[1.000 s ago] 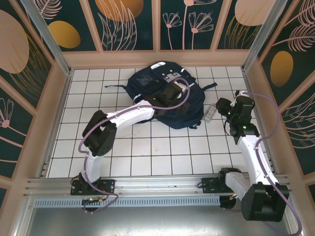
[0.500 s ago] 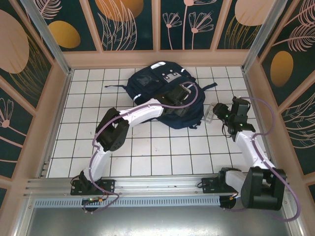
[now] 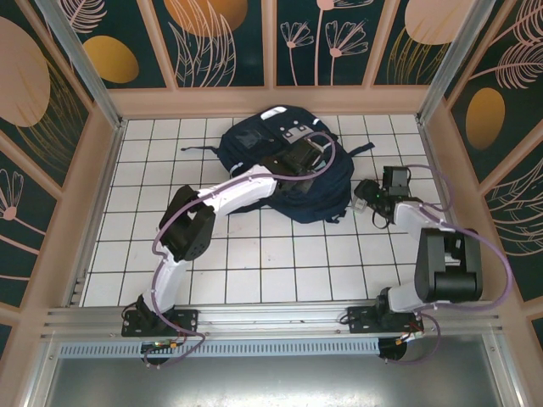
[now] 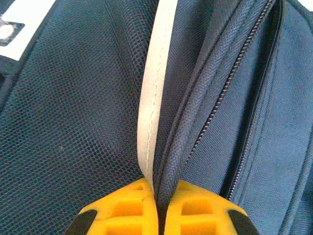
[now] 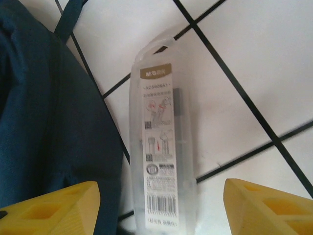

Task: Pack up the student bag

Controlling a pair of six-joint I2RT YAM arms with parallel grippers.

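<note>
The navy student bag (image 3: 254, 144) lies at the back middle of the tiled floor. My left gripper (image 3: 299, 157) rests on top of it. In the left wrist view its yellow fingers (image 4: 132, 208) are shut on a fold of the bag's fabric (image 4: 168, 161) beside a zipper and a white stripe (image 4: 154, 93). A clear plastic pen case (image 5: 161, 142) with a printed label lies on the tiles just right of the bag (image 5: 44, 122). My right gripper (image 3: 366, 197) hangs low over the case (image 3: 360, 197), open, one finger (image 5: 54, 208) on each side.
Black straps (image 3: 361, 148) trail from the bag onto the white tiles. Wooden walls enclose the floor on three sides. The metal rail (image 3: 271, 318) with both arm bases runs along the near edge.
My right arm has swung down and left toward the pen case, so the gripper now sits low over it. The left gripper shifted slightly on the bag.
</note>
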